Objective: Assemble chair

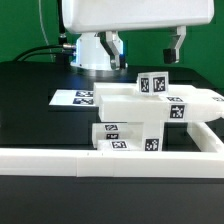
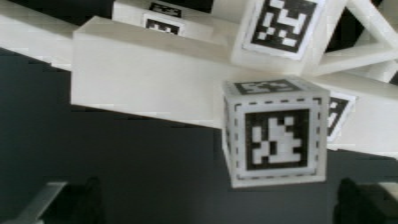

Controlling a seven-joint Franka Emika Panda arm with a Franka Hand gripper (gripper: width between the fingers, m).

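Plainly, the claw [image 1: 146, 58] hangs released, fingers spread wide and holding nothing, at twelve o'clock above the chair [image 1: 150, 105]. Its white tagged pieces sit on the black bench [image 1: 30, 110], with the marker board [image 1: 78, 97] at their nine o'clock.

White chair [image 1: 125, 100] with black-and-white square tags [image 1: 152, 84]; black table [image 1: 30, 110]; green backdrop [image 1: 22, 30].

Centre-right in the exterior view sits the chair [image 1: 150, 108], a part-built stack of chunky white pieces: wide slab lying flat across lower blocks, small cube on top, black-and-white tags facing us.
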